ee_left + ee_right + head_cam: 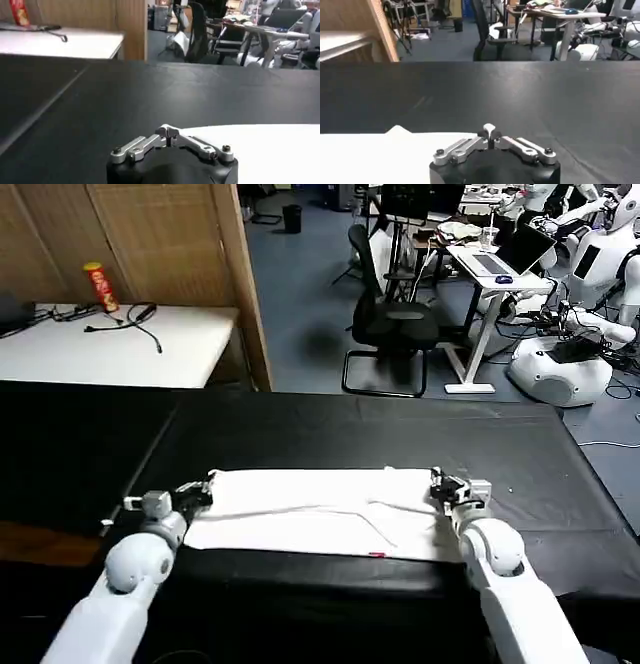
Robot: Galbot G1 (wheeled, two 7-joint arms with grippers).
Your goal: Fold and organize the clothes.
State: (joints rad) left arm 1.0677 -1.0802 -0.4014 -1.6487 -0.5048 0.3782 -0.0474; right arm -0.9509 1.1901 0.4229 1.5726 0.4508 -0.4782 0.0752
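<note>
Two claws sit at opposite ends of the T-shirt, a folded band lying crosswise on my black table. My left gripper pinches its left far corner, my right gripper the right. Equally near, both must lift together.

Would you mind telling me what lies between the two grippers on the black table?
In the head view, the white T-shirt spans from the left gripper to the right gripper.
</note>
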